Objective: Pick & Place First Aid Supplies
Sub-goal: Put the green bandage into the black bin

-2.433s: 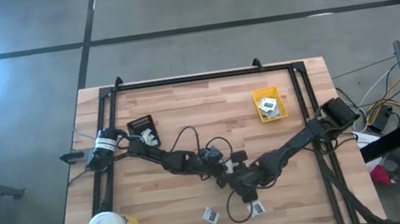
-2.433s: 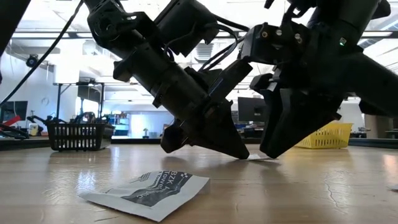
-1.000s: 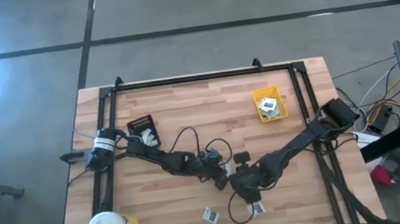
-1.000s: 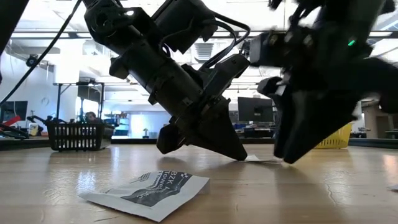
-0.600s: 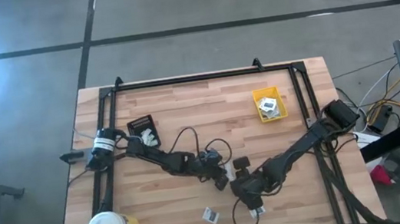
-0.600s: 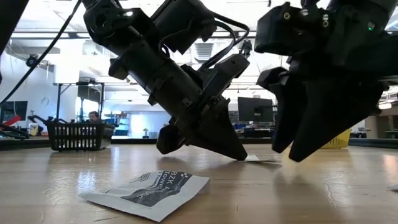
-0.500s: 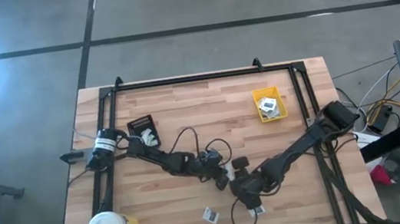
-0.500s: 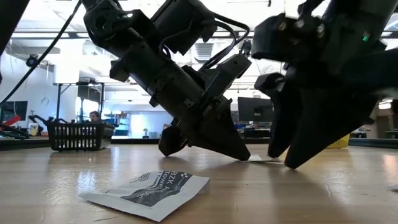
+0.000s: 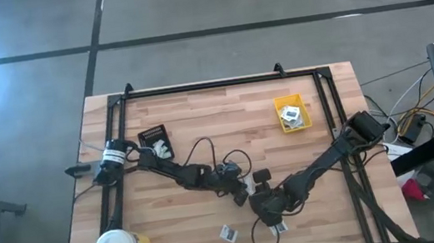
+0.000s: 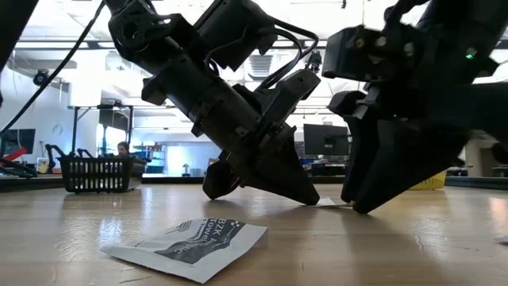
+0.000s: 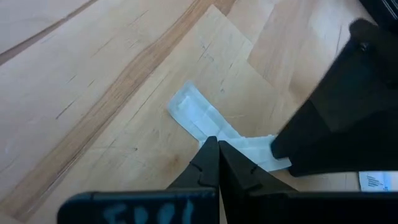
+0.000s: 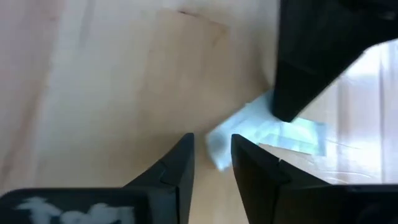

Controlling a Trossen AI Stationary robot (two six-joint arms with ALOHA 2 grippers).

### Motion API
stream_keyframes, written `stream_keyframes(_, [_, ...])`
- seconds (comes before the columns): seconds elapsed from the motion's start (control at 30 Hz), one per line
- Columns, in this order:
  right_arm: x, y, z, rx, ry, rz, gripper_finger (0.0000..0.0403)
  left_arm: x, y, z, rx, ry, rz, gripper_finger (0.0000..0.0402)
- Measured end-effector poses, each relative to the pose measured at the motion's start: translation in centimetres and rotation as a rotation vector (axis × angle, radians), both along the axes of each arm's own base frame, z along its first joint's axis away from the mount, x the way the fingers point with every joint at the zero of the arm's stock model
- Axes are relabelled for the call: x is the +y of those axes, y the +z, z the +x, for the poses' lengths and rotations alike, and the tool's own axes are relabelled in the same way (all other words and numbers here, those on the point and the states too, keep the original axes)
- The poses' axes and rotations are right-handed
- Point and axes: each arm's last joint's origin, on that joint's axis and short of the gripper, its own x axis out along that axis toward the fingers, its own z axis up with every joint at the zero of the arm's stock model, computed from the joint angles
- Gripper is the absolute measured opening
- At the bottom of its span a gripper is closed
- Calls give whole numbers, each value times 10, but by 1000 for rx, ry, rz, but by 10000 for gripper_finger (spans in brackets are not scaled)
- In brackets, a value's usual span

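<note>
At desk (image 9: 199, 115) centre, near edge: pale strip (image 11: 214, 124), pinned flat under left gripper (image 11: 214, 146), jaws closed. Right gripper (image 12: 211, 152) at its end, jaws narrowly apart. Best straddled low, then closed.

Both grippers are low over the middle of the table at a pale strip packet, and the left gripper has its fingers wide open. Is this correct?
Not quite. The left gripper has its fingers shut, their tips together on the pale strip packet, as the left wrist view shows. The rest stands: both grippers are low at the table's middle, and the right gripper is at the same strip.
</note>
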Motion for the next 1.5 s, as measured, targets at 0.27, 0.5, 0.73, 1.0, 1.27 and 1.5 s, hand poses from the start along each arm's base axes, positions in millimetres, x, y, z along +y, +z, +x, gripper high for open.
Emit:
stream_keyframes(0.27, [-4, -1, 0, 6, -15, -21, 72, -2, 0, -1, 7, -20, -21, 0])
stream_keyframes(0.5, [-4, -1, 0, 2, -38, -5, 32, -2, 0, -1, 8, -21, -21, 0])
stream_keyframes(0.73, [-4, -1, 0, 5, -39, 2, 9, -3, 3, -1, -4, -53, 6, 0])
stream_keyframes(1.0, [2, 9, 1, 3, -14, 26, 8, -2, 19, -2, -43, -116, 76, 0])
stream_keyframes(1.27, [4, 16, 1, -2, -17, 43, 8, 0, 22, -3, -46, -155, 123, 26])
stream_keyframes(1.5, [8, 18, 0, -16, -13, 53, 8, 0, 23, -2, -52, -183, 158, 100])
